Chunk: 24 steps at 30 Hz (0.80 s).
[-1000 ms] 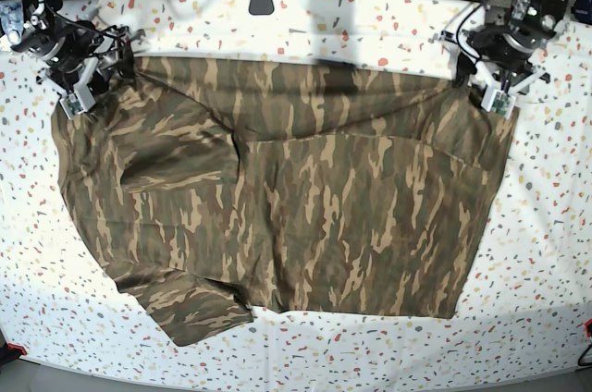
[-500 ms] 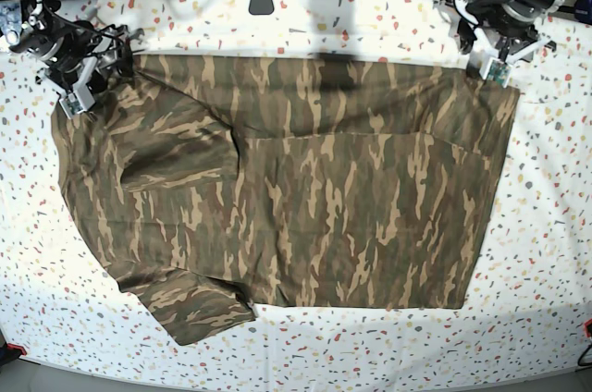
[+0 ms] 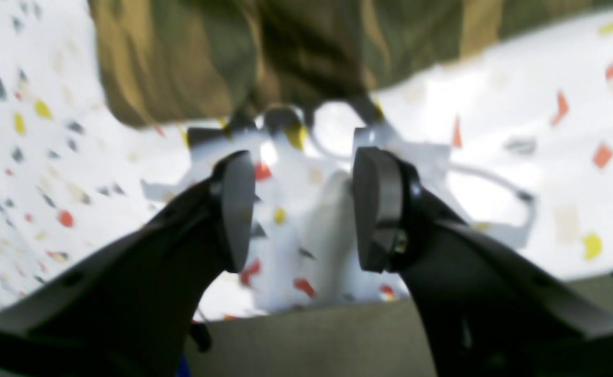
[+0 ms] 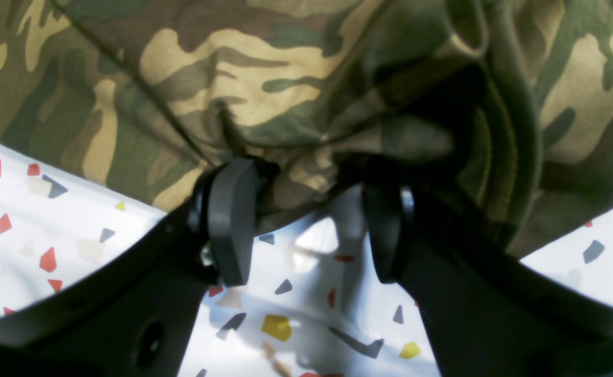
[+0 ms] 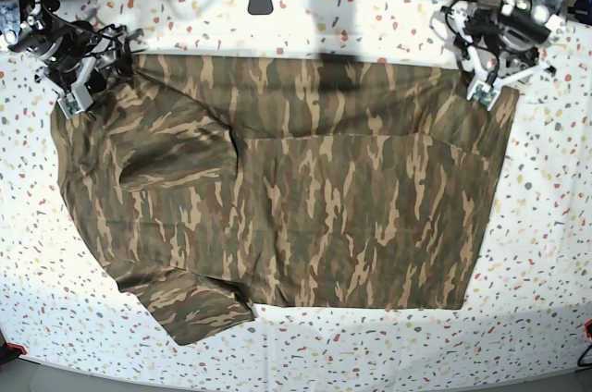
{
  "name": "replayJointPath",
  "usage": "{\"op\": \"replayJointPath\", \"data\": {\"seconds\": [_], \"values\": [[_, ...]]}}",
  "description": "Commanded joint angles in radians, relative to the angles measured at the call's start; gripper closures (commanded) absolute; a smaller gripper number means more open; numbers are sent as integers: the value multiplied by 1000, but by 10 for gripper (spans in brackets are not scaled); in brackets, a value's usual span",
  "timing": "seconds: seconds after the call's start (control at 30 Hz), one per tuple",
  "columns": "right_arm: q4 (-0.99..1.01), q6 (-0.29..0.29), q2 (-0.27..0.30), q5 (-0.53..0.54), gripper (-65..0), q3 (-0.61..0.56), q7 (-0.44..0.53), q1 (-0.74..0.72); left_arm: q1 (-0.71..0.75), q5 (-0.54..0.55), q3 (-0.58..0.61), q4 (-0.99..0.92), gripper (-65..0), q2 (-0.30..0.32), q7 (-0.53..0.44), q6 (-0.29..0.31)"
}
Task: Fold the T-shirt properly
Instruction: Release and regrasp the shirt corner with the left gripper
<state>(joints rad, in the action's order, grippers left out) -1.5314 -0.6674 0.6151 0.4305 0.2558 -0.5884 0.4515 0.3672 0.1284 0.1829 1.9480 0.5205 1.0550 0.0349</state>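
A large short-sleeved cloth T-shirt in brown, tan and olive-green camouflage (image 5: 287, 189) lies spread almost flat across a white tabletop speckled with red, yellow and grey chips (image 5: 546, 226). One sleeve is folded over the body near the base view's left side, and another sleeve juts out at the lower left corner.

The right tool (image 4: 306, 220) sits at the shirt's upper corner on the base view's left. Its black pads (image 4: 230, 220) stand apart, with nothing clamped between them; bunched fabric of the hem lies just beyond the fingertips, touching or nearly touching them.

The left tool (image 3: 301, 209) hangs over the bare tabletop by the shirt's upper corner on the base view's right. Its jaws are parted and empty, the blurred cloth edge lying a little ahead of them.
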Motion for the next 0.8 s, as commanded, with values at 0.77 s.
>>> {"op": "replayJointPath", "data": {"seconds": [0.77], "values": [[4, 3, -58, -4, -325, 2, -60, -69, -293, 244, -5, -362, -296, -77, -103, 165]]}}
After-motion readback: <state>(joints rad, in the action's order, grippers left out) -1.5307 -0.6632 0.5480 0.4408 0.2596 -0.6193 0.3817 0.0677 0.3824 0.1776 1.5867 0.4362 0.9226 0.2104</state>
